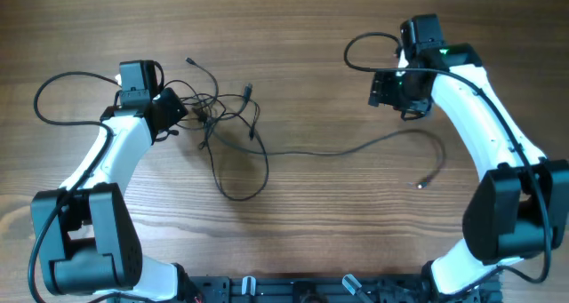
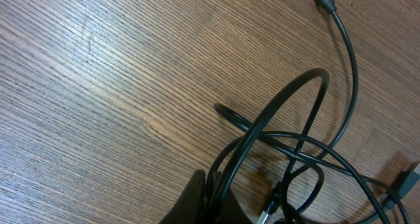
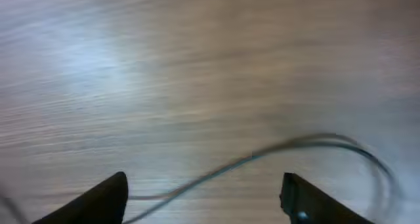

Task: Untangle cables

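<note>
Wood-grain surface [image 1: 311, 36] fills the overhead view, with a white arm on each side. A thicker black arm wire [image 1: 49, 94] loops out beside the left arm, and another arm wire [image 1: 360, 50] curls beside the right one. Both stay apart from the cables [image 1: 227, 116]. The cables lie in a loose knot left of centre, with wide bare wood above and to the right of them. The left hand [image 1: 173, 112] sits at the knot's left edge. From the knot a long cord [image 1: 356, 149] runs right and curves down to a small plug [image 1: 422, 185] lying alone. The right hand [image 1: 384, 90] hangs above that cord's far bend, not touching it.

Seen from the left wrist, thin glossy black strands cross each other, and one loop arches up off the wood. A dark finger [image 2: 197, 201] at the bottom edge is closed on strands of the bundle. Bare wood spreads to the upper left.

The right wrist picture is blurred. Its two dark fingers [image 3: 98, 201] stand well apart, holding nothing. One thin cord crosses the wood beneath them and bends at the right.
</note>
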Tool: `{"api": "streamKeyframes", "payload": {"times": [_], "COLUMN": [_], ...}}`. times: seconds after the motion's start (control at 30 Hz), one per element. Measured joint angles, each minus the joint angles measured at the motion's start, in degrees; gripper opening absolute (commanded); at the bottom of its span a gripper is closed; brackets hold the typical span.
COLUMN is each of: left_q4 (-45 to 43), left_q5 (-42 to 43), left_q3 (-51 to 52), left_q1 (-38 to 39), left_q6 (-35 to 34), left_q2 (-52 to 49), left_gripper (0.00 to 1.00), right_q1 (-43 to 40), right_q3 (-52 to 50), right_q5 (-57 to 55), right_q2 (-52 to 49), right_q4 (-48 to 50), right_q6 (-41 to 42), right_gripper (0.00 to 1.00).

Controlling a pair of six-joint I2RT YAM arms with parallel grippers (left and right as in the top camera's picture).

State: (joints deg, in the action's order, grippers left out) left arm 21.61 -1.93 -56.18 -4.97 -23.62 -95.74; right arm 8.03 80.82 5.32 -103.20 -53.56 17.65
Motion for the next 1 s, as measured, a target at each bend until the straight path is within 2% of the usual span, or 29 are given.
{"api": "streamKeyframes", "payload": {"times": [0.13, 0.2, 0.3, 0.33, 0.37, 0.53, 0.67, 0.8, 0.87, 0.93, 1.0], "left_q4": [-0.02, -0.02, -0.11, -0.22, -0.22, -0.66, -0.85, -0.96, -1.07, -1.05, -1.07], "left_q5": [0.0, 0.0, 0.15, 0.15, 0.15, 0.81, 1.27, 1.44, 1.44, 1.44, 1.64], "left_q3": [0.0, 0.0, 0.0, 0.0, 0.0, 0.0, 0.0, 0.0, 0.0, 0.0, 0.0], "left_q1": [0.0, 0.0, 0.0, 0.0, 0.0, 0.0, 0.0, 0.0, 0.0, 0.0, 0.0], "left_q6": [0.02, 0.02, 0.15, 0.2, 0.2, 0.22, 0.22, 0.22, 0.22, 0.22, 0.22], "left_q2": [0.0, 0.0, -0.02, -0.02, -0.04, -0.04, -0.07, -0.07, -0.07, -0.07, -0.07], "left_gripper": [0.04, 0.04, 0.04, 0.04, 0.04, 0.04, 0.04, 0.04, 0.04, 0.04, 0.04], "right_q1": [0.0, 0.76, 5.9, 8.11, 11.23, 24.76, 32.15, 36.41, 37.22, 37.27, 37.27], "right_q3": [-0.09, -0.98, -5.97, -7.3, -8.74, -10.08, -10.08, -10.08, -10.08, -10.08, -10.12], "right_q5": [16.39, 25.46, 31.21, 32.0, 32.54, 30.38, 21.29, 17.42, 16.7, 16.13, 15.78], "right_q2": [-2.19, -2.95, -3.67, -3.87, -3.93, -4.44, -4.5, -5.62, -8.63, -12.26, -14.16], "right_q4": [3.89, 9.62, 22.47, 25.11, 29.46, 46.56, 48.92, 53.31, 55.19, 56.24, 56.61], "right_q6": [-4.24, -3.56, 0.72, 1.01, 0.76, 1.22, -0.79, -8.07, -9.75, -10.05, -9.2], "right_gripper": [0.78, 0.74, 0.64, 0.66, 0.72, 0.7, 0.67, 0.67, 0.54, 0.24, 0.04]}}
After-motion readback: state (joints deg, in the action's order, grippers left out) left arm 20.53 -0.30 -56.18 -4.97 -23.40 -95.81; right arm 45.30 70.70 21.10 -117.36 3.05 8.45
